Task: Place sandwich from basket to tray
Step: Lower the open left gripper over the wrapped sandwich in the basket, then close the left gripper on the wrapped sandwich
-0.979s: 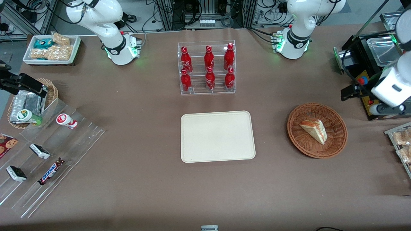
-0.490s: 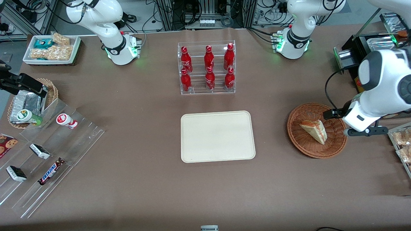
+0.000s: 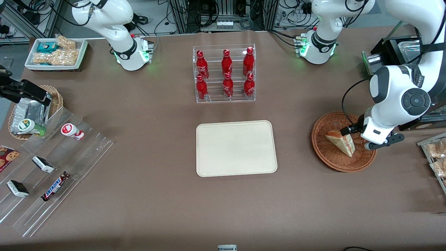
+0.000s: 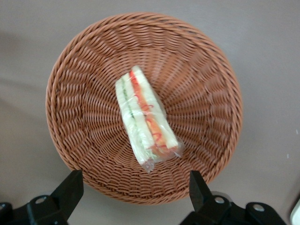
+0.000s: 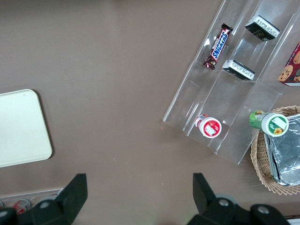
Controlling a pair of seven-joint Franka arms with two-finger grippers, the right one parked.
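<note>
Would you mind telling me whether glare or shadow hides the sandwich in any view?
Left wrist view: the sandwich is evenly lit, its wrapper only faintly shiny, in the basket, with the open gripper above. Front view: sandwich unshadowed; the tray shows no glare.

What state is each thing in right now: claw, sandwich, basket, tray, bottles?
claw: open, empty, hovering above the basket.
sandwich: wrapped in clear film, lying in the basket, not gripped.
basket: upright on the table, holding only the sandwich.
tray: flat on the table, nothing on it.
cola bottles: six, upright in the clear rack.
</note>
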